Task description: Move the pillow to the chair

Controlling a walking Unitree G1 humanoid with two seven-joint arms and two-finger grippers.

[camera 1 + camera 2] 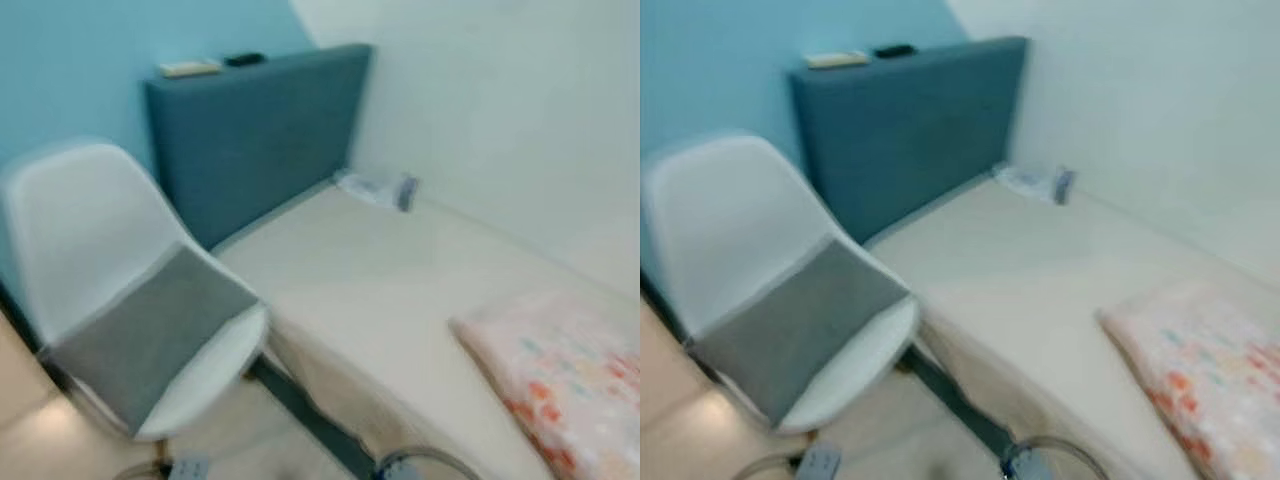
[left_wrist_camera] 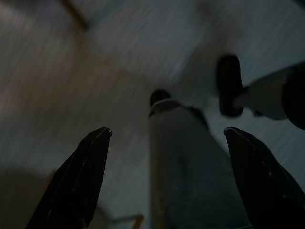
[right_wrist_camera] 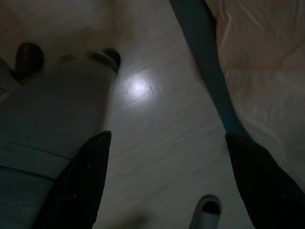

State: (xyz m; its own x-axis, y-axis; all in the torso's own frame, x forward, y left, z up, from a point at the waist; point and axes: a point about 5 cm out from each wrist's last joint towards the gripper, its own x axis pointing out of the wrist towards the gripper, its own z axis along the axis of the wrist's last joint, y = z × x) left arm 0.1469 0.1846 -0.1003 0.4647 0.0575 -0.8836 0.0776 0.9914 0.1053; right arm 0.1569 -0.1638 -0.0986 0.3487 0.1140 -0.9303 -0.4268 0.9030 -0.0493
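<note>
A white shell chair (image 1: 85,225) stands on the left, beside the bed, and a flat grey cushion (image 1: 150,335) lies tilted on its seat. At the lower right of the bed (image 1: 380,290), a pink pillow with a floral print (image 1: 560,370) rests on the cream sheet. My left gripper (image 2: 167,131) hangs open over the dim floor, nothing between its fingers. My right gripper (image 3: 169,137) is open too, above pale floor next to the bed's dark base rail (image 3: 205,57).
A blue headboard (image 1: 255,130) closes the bed's far end, with a pale flat object (image 1: 188,68) and a black one (image 1: 243,59) on top. A small clear packet (image 1: 378,187) lies near it. Cables and grey blocks on my own arms show at the bottom of the view.
</note>
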